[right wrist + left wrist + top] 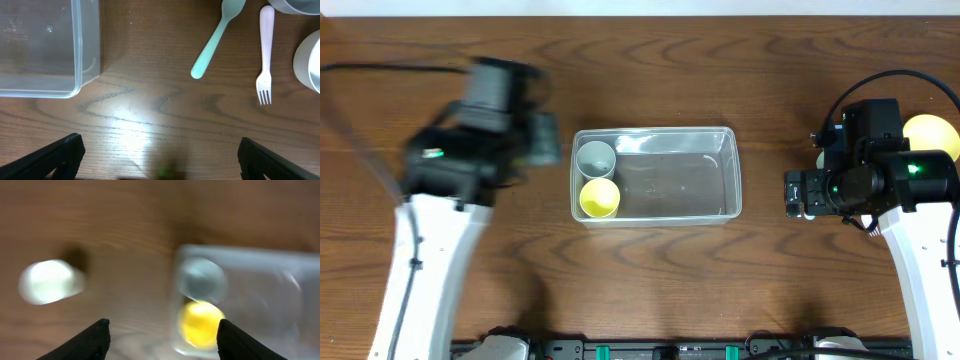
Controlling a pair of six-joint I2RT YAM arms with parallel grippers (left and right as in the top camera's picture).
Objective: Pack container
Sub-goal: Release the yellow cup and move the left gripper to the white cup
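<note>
The container [692,180] is a clear rectangular tub at the table's middle. A grey cup [595,157] and a yellow cup [599,197] stand in its left end. My left gripper [546,140] is blurred, just left of the tub. In the left wrist view it is open [162,342] and empty, with the tub [265,305], grey cup [201,279] and yellow cup [200,324] ahead. My right gripper [792,192] hovers right of the tub. In the right wrist view it is open [160,150] and empty over bare wood, the tub's corner [40,50] at upper left.
A blurred white round object [50,281] lies on the wood left of the tub. Right of the tub lie a mint spoon [215,37], a pink fork [265,55] and a white bowl [307,60]. A yellow round thing [928,132] sits at the far right.
</note>
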